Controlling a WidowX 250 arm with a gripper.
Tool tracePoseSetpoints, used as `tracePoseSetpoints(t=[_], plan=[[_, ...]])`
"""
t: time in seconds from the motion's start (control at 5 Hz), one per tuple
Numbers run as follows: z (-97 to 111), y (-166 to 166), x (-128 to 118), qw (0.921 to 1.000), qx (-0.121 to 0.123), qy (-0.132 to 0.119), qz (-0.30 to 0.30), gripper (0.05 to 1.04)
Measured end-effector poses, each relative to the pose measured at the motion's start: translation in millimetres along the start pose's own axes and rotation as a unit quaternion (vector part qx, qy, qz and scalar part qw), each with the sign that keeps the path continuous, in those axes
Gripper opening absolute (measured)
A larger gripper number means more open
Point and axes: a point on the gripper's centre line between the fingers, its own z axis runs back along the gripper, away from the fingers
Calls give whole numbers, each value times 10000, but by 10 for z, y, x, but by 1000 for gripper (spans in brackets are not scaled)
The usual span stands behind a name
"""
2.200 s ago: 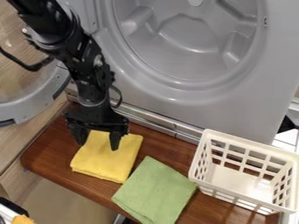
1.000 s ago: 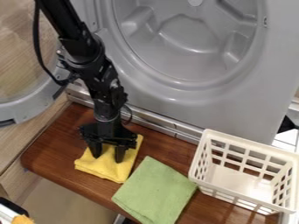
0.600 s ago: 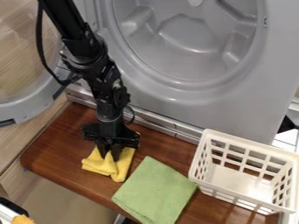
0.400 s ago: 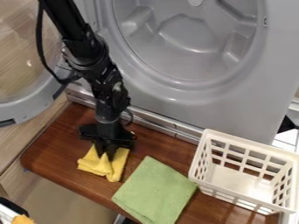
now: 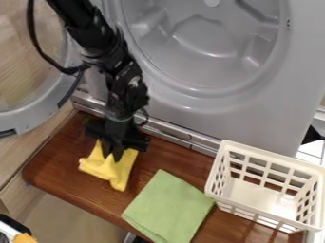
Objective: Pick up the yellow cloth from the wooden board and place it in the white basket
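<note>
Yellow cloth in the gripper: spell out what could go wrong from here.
The gripper pinches only a bunched part of the yellow cloth, so it might slip free. Its loose lower end hangs close to the green cloth and could brush or shift it. If carried right, loose folds may snag on the basket's rim.

hand (image 5: 115, 158) gripping bunched yellow cloth (image 5: 116, 172) | green cloth (image 5: 168, 206) flat on wooden board (image 5: 66, 152) | white basket (image 5: 251, 192) beside green cloth

two cloths (image 5: 109, 167), one basket (image 5: 264, 186), one gripper (image 5: 115, 155)
</note>
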Motion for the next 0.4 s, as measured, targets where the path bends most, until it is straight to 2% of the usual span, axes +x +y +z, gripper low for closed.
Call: tracePoseSetpoints(t=[0.2, 0.4], plan=[[271, -192, -3, 9996, 34, -267, -107, 91], [606, -431, -36, 9973, -219, -655, -233, 91]])
